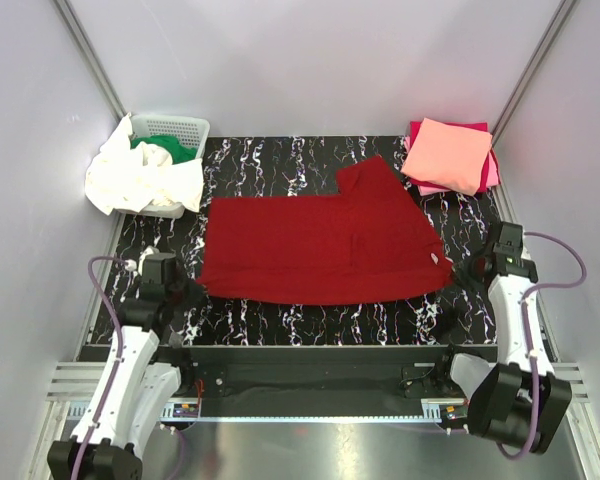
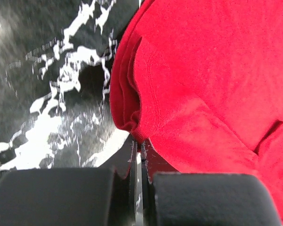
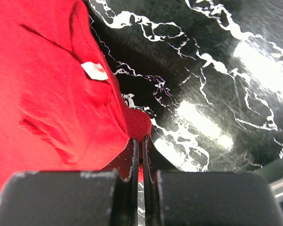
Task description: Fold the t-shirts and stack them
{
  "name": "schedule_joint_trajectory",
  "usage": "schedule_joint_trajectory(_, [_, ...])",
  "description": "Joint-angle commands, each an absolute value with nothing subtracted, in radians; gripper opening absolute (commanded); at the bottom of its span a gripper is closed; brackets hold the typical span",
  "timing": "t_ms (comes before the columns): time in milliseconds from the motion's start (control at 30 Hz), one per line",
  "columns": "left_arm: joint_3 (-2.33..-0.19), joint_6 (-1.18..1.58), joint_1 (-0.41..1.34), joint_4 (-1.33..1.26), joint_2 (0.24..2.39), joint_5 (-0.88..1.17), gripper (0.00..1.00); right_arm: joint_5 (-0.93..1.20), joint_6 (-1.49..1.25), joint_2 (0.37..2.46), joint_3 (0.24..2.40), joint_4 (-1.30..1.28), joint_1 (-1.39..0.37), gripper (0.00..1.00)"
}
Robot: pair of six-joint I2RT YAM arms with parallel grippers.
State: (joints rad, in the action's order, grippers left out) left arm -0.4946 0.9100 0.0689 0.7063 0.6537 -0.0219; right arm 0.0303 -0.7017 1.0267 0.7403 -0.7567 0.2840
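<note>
A dark red t-shirt (image 1: 320,245) lies spread across the middle of the black marbled table, with one sleeve sticking out toward the back. My left gripper (image 1: 193,291) is shut on its near-left corner, and the left wrist view shows the red hem (image 2: 203,84) pinched at the fingertips (image 2: 140,143). My right gripper (image 1: 462,270) is shut on its near-right corner, where red cloth (image 3: 47,94) sits between the closed jaws (image 3: 140,139). A folded salmon pink t-shirt (image 1: 448,155) rests on a folded magenta one (image 1: 493,175) at the back right. White (image 1: 120,175) and green (image 1: 167,150) t-shirts lie crumpled in and over the basket.
The white lattice basket (image 1: 175,125) stands at the back left corner. A white label (image 3: 94,70) shows on the red cloth near my right gripper. Grey walls close in on the table's left, right and back. A black rail runs along the near edge (image 1: 310,350).
</note>
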Motion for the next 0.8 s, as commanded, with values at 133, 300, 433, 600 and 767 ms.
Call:
schedule_joint_trajectory(133, [-0.571, 0.940, 0.071, 0.896, 0.580, 0.021, 0.01, -0.032, -0.795, 0.930, 0.745, -0.854, 0.293, 0.00])
schedule_joint_trajectory(300, [-0.618, 0.902, 0.071, 1.000, 0.499, 0.005, 0.13, -0.058, -0.801, 0.894, 0.762, -0.902, 0.295, 0.22])
schedule_joint_trajectory(433, [-0.681, 0.822, 0.071, 1.057, 0.476, 0.006, 0.39, -0.077, -0.819, 0.856, 0.779, -0.933, 0.295, 0.86])
schedule_joint_trajectory(600, [-0.833, 0.596, 0.071, 1.037, 0.555, 0.052, 0.83, -0.062, -0.731, 0.819, 0.853, -0.858, 0.295, 1.00])
schedule_joint_trajectory(767, [-0.877, 0.511, 0.071, 0.968, 0.626, 0.027, 0.86, 0.270, -0.640, 0.964, 0.931, -0.588, 0.273, 0.95])
